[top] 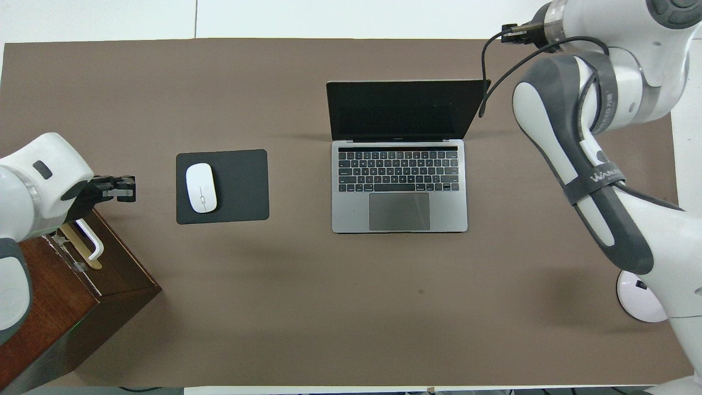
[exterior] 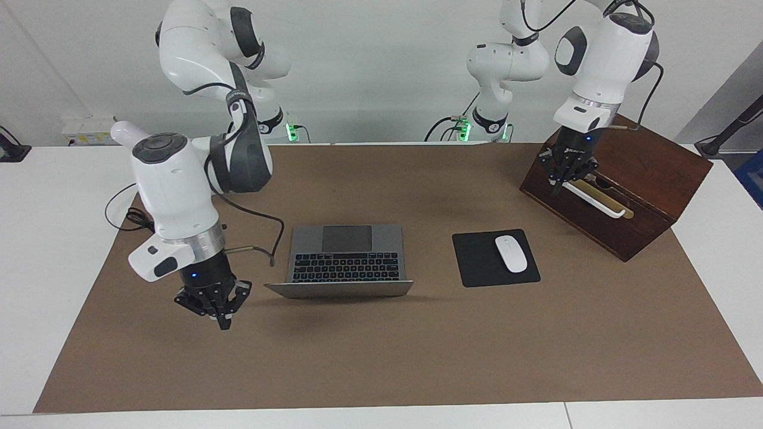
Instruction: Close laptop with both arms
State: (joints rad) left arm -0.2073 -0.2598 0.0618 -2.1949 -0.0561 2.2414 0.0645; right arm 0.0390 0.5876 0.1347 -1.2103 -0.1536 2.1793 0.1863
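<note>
No text can be read for certain anywhere.

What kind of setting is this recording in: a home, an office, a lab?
Most likely a robotics lab staged as a desk: two arms are mounted at a table under a brown mat, with a laptop, mouse and wooden box set out.

The laptop [exterior: 346,259] [top: 400,159] is thin and grey, with black keys and a grey pad under them. It lies flat in the middle of the brown mat. It is open. Its lid stands up, leaning a bit away from the robots, and its screen is dark. The keys face the robots. Nothing touches it.
</note>
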